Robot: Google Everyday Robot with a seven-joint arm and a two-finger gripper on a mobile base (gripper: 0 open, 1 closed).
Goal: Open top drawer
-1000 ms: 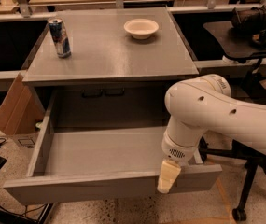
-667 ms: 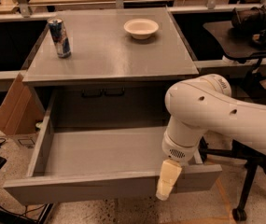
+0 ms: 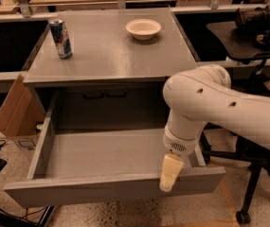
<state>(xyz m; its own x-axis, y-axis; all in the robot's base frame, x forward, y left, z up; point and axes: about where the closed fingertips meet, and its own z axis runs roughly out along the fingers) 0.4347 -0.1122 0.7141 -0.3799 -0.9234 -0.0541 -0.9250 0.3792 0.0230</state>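
The top drawer (image 3: 111,188) is a wide matte-grey drawer under the cabinet top, pulled far out toward me, with its shallow grey interior bare. My gripper (image 3: 169,178) hangs from the white arm at the drawer's front right, its cream fingers (image 3: 170,169) pointing down over the top edge of the front panel.
A blue drink can (image 3: 60,38) stands at the left of the grey cabinet top (image 3: 111,56), a white bowl (image 3: 143,28) at the back middle. A cardboard box (image 3: 13,110) leans at the cabinet's left. A dark chair base (image 3: 248,193) stands at the right.
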